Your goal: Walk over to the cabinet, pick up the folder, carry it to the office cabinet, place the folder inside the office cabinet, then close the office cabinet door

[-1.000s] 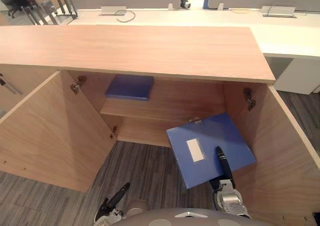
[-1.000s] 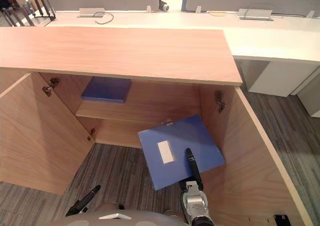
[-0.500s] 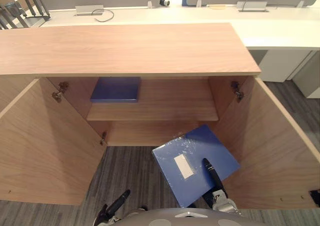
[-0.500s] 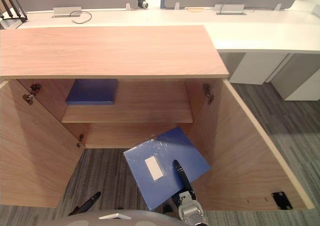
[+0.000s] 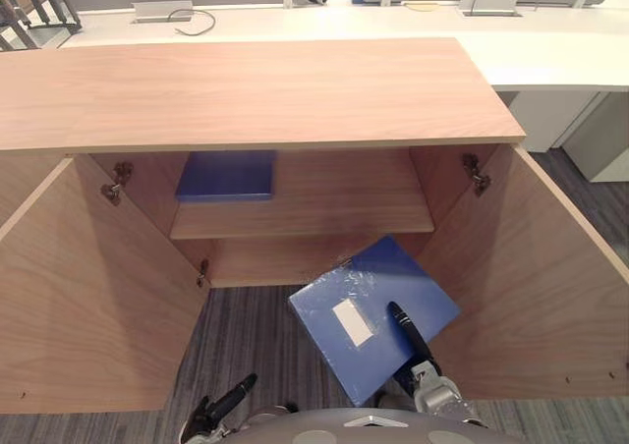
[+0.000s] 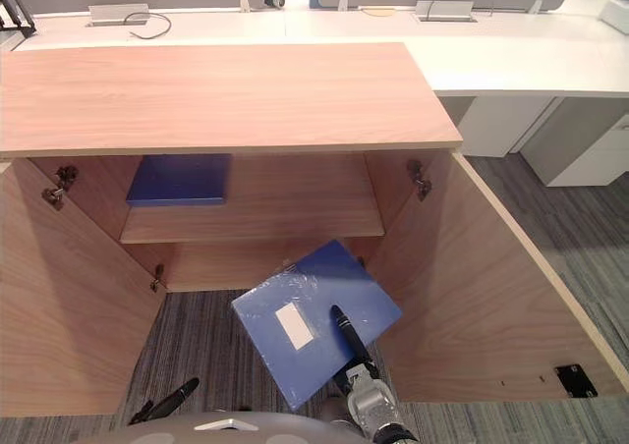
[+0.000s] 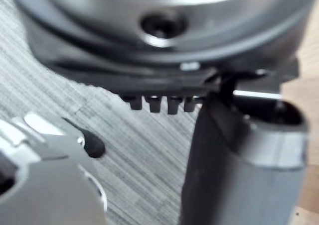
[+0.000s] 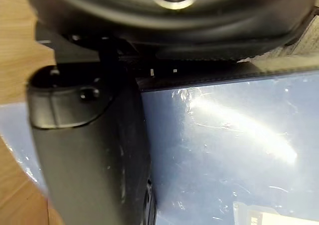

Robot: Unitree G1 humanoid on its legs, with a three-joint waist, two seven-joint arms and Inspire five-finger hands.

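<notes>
Change over the last second is mostly one of viewpoint. The whole scene has shifted in both eye views, so the camera is judged to have moved, and the office cabinet (image 5: 265, 90) is now faced more squarely. Its left door (image 5: 88, 297) and right door (image 5: 531, 297) stand wide open, swung out towards the robot.

The blue folder (image 5: 378, 282) is held flat and turned cornerwise above the striped carpet (image 5: 251, 326), in front of the lower compartment. Its far corner is seen just at that compartment's front edge; whether the edge has been crossed cannot be told. Against the cabinet, the folder is now seen a little further left, its right corner still overlapping the right door.

The right hand (image 5: 411, 334) is clamped on the folder's near edge. The thumb is laid along the top cover, as the right wrist view also shows, while the fingers beneath are hidden. The left hand (image 5: 224, 403) hangs low on the left side, its fingers loosely extended and nothing held.

A second blue folder (image 5: 226, 176) lies at the left end of the upper shelf (image 5: 324, 213).

Placement is therefore not yet done. The approach is judged to have been lined up on the opening, so a forward reach into the cabinet is called for next. The doors remain to be shut.
</notes>
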